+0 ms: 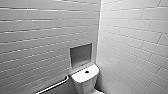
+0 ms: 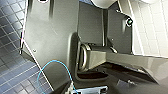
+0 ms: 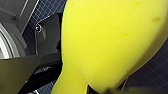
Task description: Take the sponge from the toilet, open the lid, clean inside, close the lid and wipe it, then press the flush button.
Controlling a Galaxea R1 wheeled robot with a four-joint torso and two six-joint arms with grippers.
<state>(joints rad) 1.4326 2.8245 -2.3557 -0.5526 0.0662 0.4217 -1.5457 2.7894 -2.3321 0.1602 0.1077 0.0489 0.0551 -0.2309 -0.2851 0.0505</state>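
Observation:
The yellow sponge [image 3: 110, 42] looms large and close in the right wrist view, squeezed narrow at one end, where my right gripper [image 3: 100, 88] is shut on it. The white toilet [image 1: 85, 77] stands low in the corner of the head view. Its boxy tank carries the small dark flush button [image 1: 86, 72] in the middle of its flat top. The lid is hidden below the tank. My left gripper stands open with nothing seen in it; the left wrist view looks onto the robot's own grey body.
White tiled walls meet in a corner right behind the toilet. A grey recessed niche [image 1: 80, 55] sits in the wall above the tank. A metal rail [image 1: 53, 86] runs low along the left wall. The floor [image 2: 12, 72] is dark blue tile.

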